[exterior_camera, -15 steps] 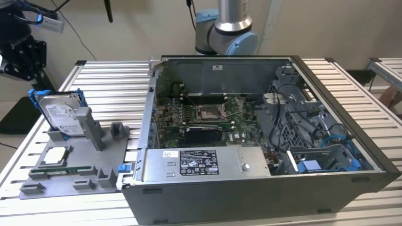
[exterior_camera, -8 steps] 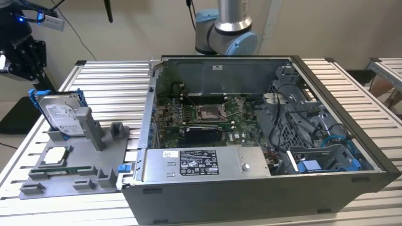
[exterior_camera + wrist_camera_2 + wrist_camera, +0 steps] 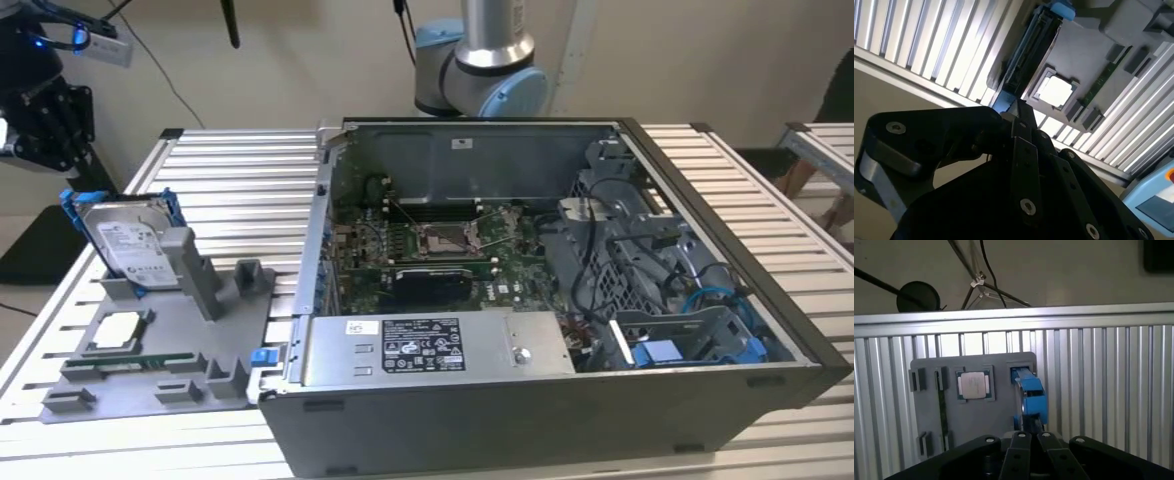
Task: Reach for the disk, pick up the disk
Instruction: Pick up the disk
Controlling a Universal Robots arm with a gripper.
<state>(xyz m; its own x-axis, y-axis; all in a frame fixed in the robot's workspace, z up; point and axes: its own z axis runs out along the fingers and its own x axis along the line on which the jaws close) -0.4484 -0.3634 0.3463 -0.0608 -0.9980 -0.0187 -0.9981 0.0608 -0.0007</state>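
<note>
The disk (image 3: pixel 127 238) stands on edge in a slot of the grey holder (image 3: pixel 200 340) at the exterior view's left. It is silver-grey with a white label and blue side rails. Both wrist views show the disk edge-on, with its dark body (image 3: pixel 1029 55) and its blue rail (image 3: pixel 1030 395). My black gripper (image 3: pixel 40 120) hangs beyond the table's edge at the exterior view's left, apart from the disk. Its fingers lie together with nothing between them, and the gripper (image 3: pixel 1031 434) points toward the blue rail. The tip of the gripper (image 3: pixel 1016 107) sits just short of the disk.
A small square silver chip (image 3: pixel 118 328) lies in the holder beside the disk, and a green memory stick (image 3: pixel 134 362) lies near it. An open computer case (image 3: pixel 534 400) fills the middle and the exterior view's right of the ribbed metal table (image 3: pixel 227 170).
</note>
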